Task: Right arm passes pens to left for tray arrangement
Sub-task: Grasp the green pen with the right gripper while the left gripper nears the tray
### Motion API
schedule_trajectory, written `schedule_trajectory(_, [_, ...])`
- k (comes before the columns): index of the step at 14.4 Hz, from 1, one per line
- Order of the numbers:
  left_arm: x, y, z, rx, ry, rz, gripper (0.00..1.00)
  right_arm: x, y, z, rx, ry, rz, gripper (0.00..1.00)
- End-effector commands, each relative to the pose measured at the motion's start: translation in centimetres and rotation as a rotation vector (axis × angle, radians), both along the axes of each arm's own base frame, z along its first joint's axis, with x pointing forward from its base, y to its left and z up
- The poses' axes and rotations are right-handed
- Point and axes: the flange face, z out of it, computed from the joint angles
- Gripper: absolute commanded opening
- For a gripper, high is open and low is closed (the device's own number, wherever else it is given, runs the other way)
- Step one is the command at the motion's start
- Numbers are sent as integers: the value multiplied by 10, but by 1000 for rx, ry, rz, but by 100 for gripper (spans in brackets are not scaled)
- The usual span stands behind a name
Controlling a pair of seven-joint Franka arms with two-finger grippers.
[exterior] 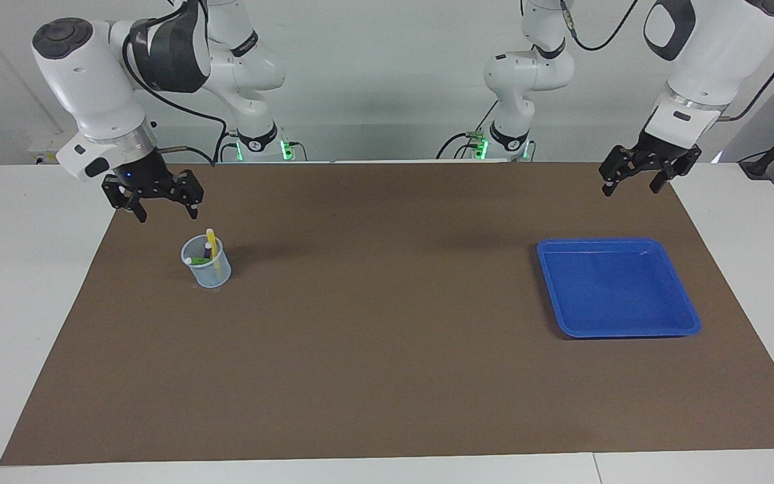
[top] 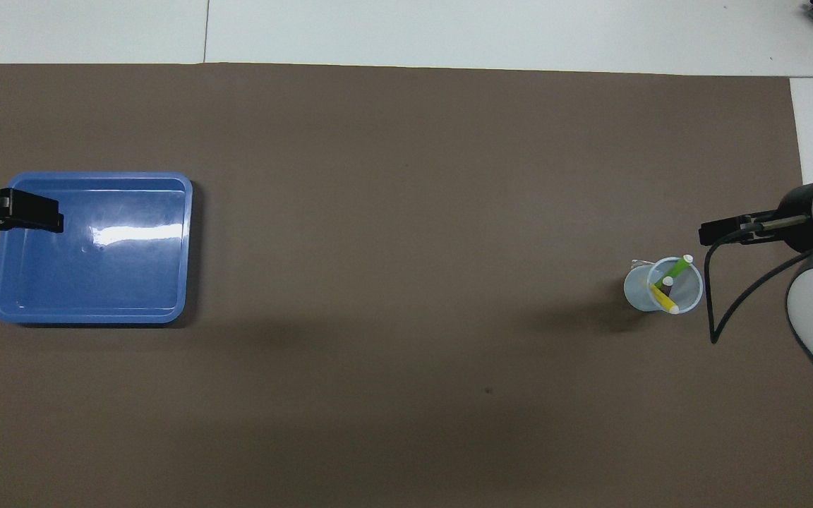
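Three pens (exterior: 207,250) are seen standing tilted in a small pale blue cup (exterior: 207,269) on the brown mat (exterior: 387,316), toward the right arm's end of the worktop. The pens are slim, and each is capped by a pale tip. The yellow pen (exterior: 211,243) rises highest above the rim. The green pen (top: 675,269) leans toward the rim with its pale tip just over the edge. Of the purple pen (top: 666,284) only a short dark length and the tip are visible. All three are crossed inside the cup; none is touched by either tool.

The right tool (exterior: 163,210) is held in the air over the mat's edge, beside the cup and apart from it. Its fingers are spread, with nothing between them. A dark cable (top: 720,317) loops from the wrist.

The tray (exterior: 669,323) lies flat on the mat toward the left arm's end, well apart from the cup. It is bright blue, shallow and nearly square, with rounded corners and a raised rim. A glare patch is seen on its floor in the overhead view. No pen lies in it.

The left tool (exterior: 632,185) hangs in the air over the tray. Its fingers are likewise spread and empty. The left arm waits.
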Motion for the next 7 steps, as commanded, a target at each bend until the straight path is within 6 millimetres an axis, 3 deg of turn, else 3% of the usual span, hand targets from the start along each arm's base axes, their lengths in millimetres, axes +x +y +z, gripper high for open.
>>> schedule_trajectory(1, [-7,-3,3,6,3,1,100,11,-15,-37,12,23,-8,100])
schedule_trajectory(3, [-8,-6,3,7,5,-7,100,16,-35,-60,12,29,-37,100])
schedule_trajectory(4, [-8,-6,4,7,3,-7,100,17,-37,-67,12,38,-43,96])
schedule_trajectory(5, [-8,-6,3,7,5,-4,100,17,-37,-73,14,50,-51,85])
schedule_trajectory(7, [-15,-4,-4,8,24,-2,100,13,-35,-89,18,60,-117,83])
